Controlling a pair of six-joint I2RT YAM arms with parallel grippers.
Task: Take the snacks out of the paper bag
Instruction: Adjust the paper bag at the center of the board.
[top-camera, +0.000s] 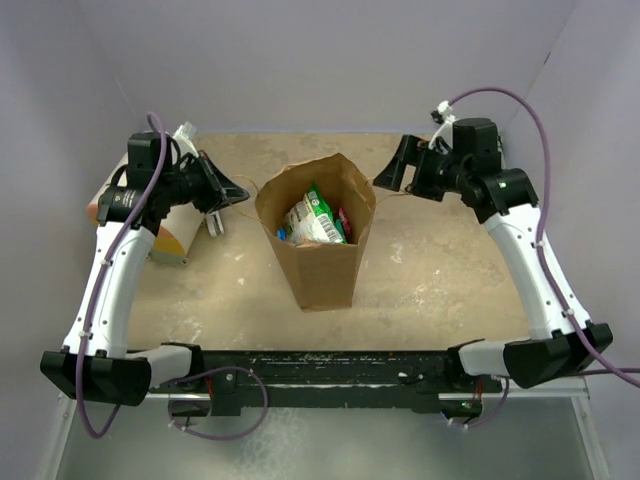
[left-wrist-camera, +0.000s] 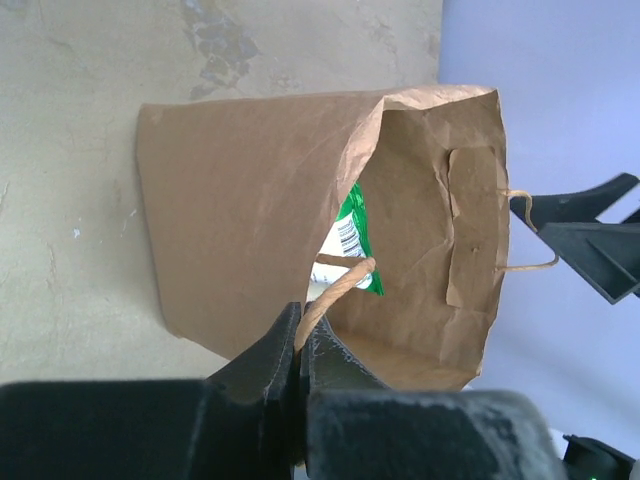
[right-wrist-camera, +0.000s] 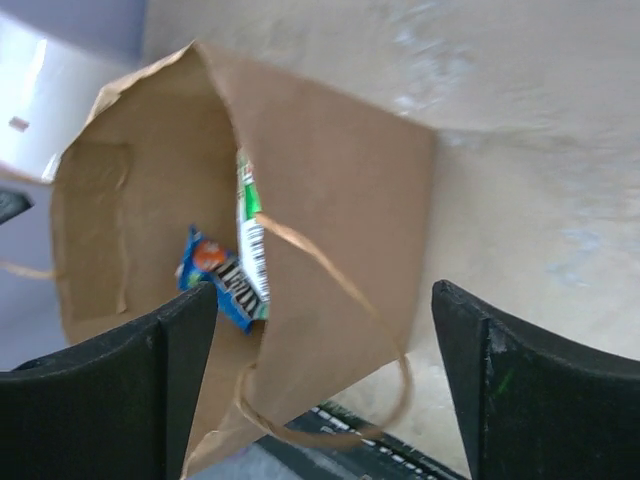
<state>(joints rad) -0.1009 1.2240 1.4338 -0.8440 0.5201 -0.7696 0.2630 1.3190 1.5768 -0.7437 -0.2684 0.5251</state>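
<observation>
L hand (left-wrist-camera: 300, 345) clenched on bag (left-wrist-camera: 240, 200) handle (left-wrist-camera: 340, 285); R hand (right-wrist-camera: 322, 305) released at other handle (right-wrist-camera: 350, 295). Next: clench, steady bag for snacks (top-camera: 318, 218).

Bright, soft, even light from overhead, with only a faint shadow beside the paper bag (top-camera: 322, 275) on the surface (top-camera: 450, 280). Sharp in the left wrist view; smeared and soft in the right wrist view

Beige table (top-camera: 455, 285), paper bag (top-camera: 322, 272) upright
</observation>
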